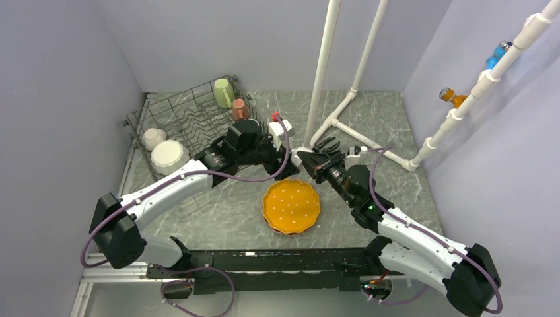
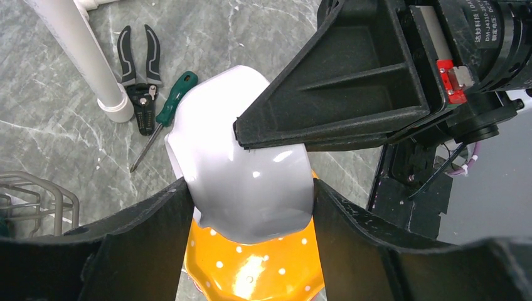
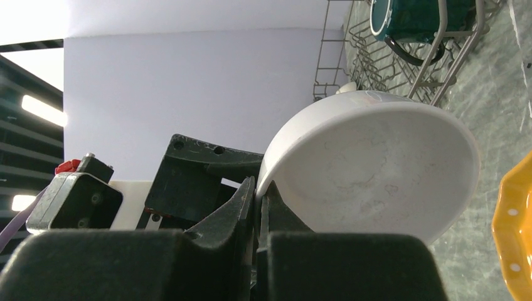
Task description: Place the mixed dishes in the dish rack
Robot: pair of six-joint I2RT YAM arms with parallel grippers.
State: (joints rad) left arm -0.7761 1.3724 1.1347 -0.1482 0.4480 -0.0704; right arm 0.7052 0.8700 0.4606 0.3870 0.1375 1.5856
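Pinching the rim of the bowl (image 3: 376, 169), the right gripper (image 3: 257, 188) is clenched on it, its arm stretched forward and inward over the middle of the counter (image 1: 224, 211). The left arm reaches across from the other side, elbow bent. The left gripper (image 2: 251, 197) has one finger at each side of the same bowl, but I cannot tell whether it grasps. The bowl hangs above the orange plates (image 1: 291, 207), near the right of the rack (image 1: 191, 112).
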